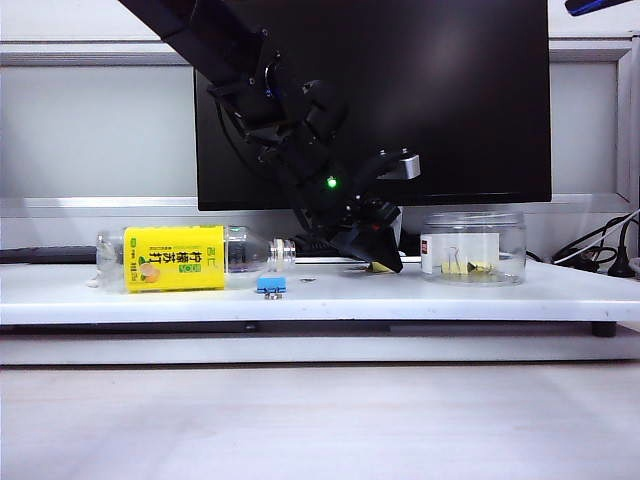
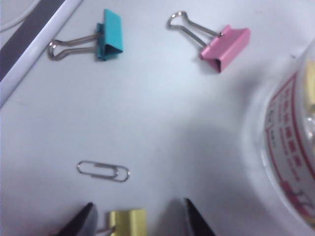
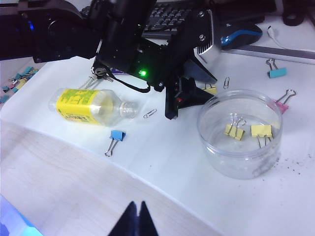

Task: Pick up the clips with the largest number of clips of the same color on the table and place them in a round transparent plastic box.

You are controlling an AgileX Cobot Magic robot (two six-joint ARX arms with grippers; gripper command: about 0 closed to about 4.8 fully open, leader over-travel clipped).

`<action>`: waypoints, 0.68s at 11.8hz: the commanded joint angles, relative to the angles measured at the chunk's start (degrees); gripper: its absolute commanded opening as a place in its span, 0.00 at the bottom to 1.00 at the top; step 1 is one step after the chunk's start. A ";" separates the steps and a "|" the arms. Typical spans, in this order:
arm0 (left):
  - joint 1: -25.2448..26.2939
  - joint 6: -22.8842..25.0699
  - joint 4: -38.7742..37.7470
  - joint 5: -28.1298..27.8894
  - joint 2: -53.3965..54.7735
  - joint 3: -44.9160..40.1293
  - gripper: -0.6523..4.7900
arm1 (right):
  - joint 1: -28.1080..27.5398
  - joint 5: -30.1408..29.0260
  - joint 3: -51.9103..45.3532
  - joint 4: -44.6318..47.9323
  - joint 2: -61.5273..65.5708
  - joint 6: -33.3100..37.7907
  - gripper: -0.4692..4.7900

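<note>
My left gripper (image 2: 139,210) is down at the white table, just left of the round transparent plastic box (image 1: 473,248). Its jaws stand open around a yellow clip (image 2: 129,222), with a gap on each side of it. That yellow clip (image 1: 381,267) lies on the table under the gripper (image 1: 378,258). In the right wrist view the box (image 3: 266,164) holds two yellow clips (image 3: 235,130) (image 3: 261,130). My right gripper (image 3: 137,206) hangs shut and empty over the wooden surface in front of the white table.
A clear bottle with a yellow label (image 1: 175,258) lies on its side at the left, with a blue binder clip (image 1: 271,284) in front of its neck. A teal clip (image 2: 110,35), a pink clip (image 2: 226,46) and a wire paperclip (image 2: 103,171) lie near the box. A monitor (image 1: 450,100) stands behind.
</note>
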 commanded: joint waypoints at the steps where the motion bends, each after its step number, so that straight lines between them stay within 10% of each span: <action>1: 0.09 -0.61 -4.63 -1.33 1.51 -0.39 0.21 | 0.00 -0.46 0.22 0.92 -0.15 0.02 0.11; 8: 0.46 -1.01 -5.11 0.76 -7.06 -0.37 0.22 | 0.00 0.20 0.22 1.38 -0.15 -0.02 0.11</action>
